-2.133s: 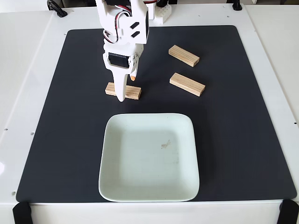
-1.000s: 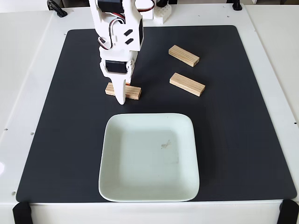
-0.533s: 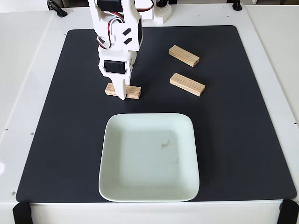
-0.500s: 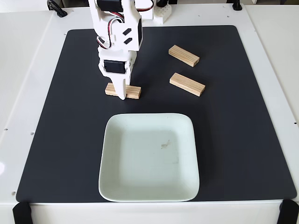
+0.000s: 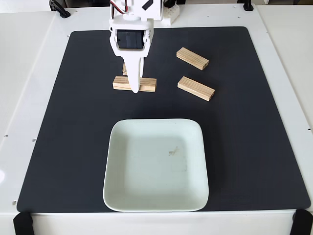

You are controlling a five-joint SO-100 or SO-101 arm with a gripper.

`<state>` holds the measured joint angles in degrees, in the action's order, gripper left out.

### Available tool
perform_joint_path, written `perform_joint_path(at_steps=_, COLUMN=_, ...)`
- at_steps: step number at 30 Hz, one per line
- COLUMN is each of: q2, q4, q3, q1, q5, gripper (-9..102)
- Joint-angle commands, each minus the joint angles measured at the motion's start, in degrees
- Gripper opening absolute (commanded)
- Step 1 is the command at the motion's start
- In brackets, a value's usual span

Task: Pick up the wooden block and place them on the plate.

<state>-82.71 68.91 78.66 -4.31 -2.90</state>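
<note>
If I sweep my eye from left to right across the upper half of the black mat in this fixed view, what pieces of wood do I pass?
wooden block in the gripper → lower loose wooden block. The upper loose wooden block overlaps the lower one in left-right position, so its order against that one is unclear.

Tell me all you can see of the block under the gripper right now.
The wooden block is a small light pine bar with lengthwise grain, lying about level and crosswise in the fixed view, above the plate's far rim. The gripper closes across its middle, a white finger covering the front. It is lifted off the black mat.
</note>
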Motion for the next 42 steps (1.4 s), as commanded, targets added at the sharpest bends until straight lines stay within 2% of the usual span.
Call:
perform_joint_path(at_steps=1, q2=1.6, q4=-6.0, q3=-7.6, q1=-3.1, q5=-0.5, gripper=-1)
perform_joint_path(at_steps=6, q2=8.7, q4=-15.3, q3=-17.1, q1=-5.3, q5=-0.3, gripper=-1)
perform_joint_path(at_steps=16, q2=26.0, q4=-25.7, q3=-33.4, q1=-5.4, q5=0.3, gripper=-1)
perform_joint_path(at_steps=29, q2=48.0, q4=-27.0, q3=-58.4, q1=-5.4, q5=0.4, gripper=0)
perform_joint_path(at_steps=42, q2=50.2, q4=-26.9, q3=-58.9, q1=-5.4, q5=-0.4, gripper=0)
